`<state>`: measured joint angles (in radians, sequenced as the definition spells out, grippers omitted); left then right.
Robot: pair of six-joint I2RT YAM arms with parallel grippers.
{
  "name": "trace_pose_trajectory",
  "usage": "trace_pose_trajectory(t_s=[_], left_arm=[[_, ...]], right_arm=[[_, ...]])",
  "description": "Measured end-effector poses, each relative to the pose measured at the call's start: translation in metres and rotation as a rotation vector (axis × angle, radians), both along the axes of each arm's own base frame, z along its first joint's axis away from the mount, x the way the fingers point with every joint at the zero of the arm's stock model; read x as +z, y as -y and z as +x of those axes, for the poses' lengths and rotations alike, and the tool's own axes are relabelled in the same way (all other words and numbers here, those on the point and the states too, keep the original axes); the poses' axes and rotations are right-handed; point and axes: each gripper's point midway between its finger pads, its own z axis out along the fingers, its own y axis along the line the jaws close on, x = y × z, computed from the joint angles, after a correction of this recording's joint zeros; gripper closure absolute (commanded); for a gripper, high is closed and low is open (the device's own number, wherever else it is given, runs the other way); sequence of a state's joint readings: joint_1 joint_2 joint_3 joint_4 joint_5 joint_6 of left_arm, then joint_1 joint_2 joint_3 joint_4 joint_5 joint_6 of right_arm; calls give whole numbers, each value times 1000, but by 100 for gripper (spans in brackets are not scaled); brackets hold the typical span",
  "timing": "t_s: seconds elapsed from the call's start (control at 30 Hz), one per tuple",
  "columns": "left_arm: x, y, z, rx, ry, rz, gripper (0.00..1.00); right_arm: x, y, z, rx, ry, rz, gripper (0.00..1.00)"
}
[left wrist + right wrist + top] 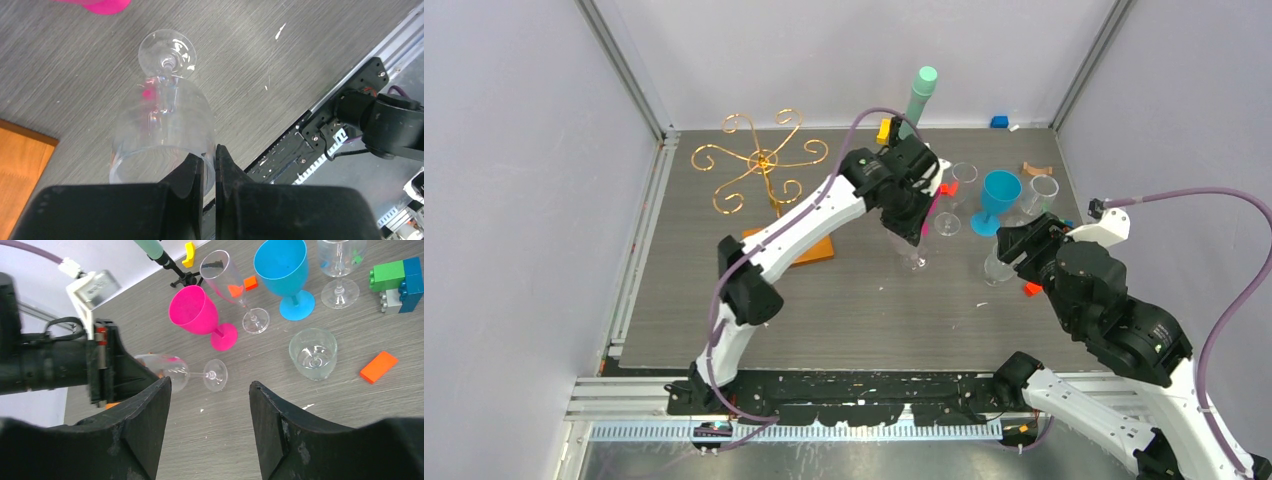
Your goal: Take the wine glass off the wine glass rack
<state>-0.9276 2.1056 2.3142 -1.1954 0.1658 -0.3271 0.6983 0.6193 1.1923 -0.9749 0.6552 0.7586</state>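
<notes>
The right tool (210,386) hangs released, jaws wide, above the desk (325,430). To the left of it, the left tool (209,165) is clenched on the rim of the wine glass (162,125). The wine glass tilts steeply, foot toward the desk; I cannot tell whether the foot touches. Behind stand a pink goblet (195,310) and a blue goblet (282,262). Far left stands the rack (764,160), well apart from the wine glass.

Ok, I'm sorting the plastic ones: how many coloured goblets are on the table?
2: the pink goblet mid-table, the blue goblet right of it. The left arm could hide more.
</notes>
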Motion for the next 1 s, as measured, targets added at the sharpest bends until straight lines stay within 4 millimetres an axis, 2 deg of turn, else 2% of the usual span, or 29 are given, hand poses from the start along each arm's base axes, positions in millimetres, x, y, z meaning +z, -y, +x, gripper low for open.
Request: trace_pose_trajectory(t_s=[0.17,0.33,0.4,0.63,0.87,1.0], left_arm=[[-26,21,-2,-22,-26,51,100],[-40,27,-6,-32,-45,82,94],[-40,27,-7,-32,-45,84,90],[-40,25,-6,-36,-38,90,64],[-36,34,-1,-57,-5,54,51],[-26,40,-2,-72,2,11,44]], right_arm=[[-2,4,-3,-7,-6,-4,36],[-2,7,-6,-12,-1,1,36],[-2,7,-7,-12,-1,2,36],[-7,7,-6,-14,-11,-2,36],[-9,6,-6,-14,-15,-3,36],[-9,6,-6,-14,-15,1,36]])
